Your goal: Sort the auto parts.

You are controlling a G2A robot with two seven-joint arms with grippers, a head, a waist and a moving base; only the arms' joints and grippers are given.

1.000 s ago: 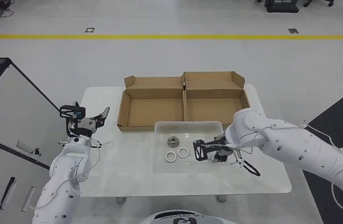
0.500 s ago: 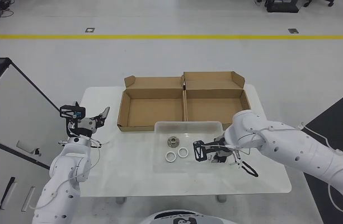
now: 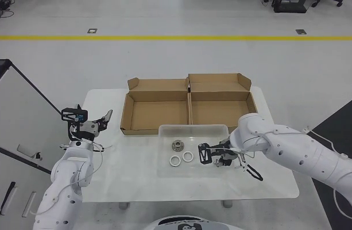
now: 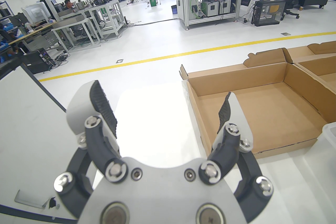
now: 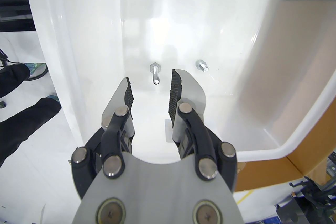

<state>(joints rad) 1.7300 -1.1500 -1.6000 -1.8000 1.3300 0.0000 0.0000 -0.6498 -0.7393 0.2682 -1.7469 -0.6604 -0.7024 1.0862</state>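
White bin (image 5: 86,12) holds rings (image 3: 175,161), seemingly a hub (image 3: 178,145), and two bolts (image 5: 202,66); one bolt (image 5: 155,74) lies just beyond the right gripper (image 5: 151,83)'s parted fingers (image 5: 176,93).

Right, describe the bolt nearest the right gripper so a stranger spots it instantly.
In the white bin by the cardboard boxes, two bolts lie by the right gripper. The bolt straight ahead of its open jaws is yours; the other bolt sits aside.

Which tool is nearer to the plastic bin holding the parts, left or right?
Right. The right tool is open inside the plastic bin, a bolt just ahead of it. The left tool is open near the table's edge, clear of the bin.
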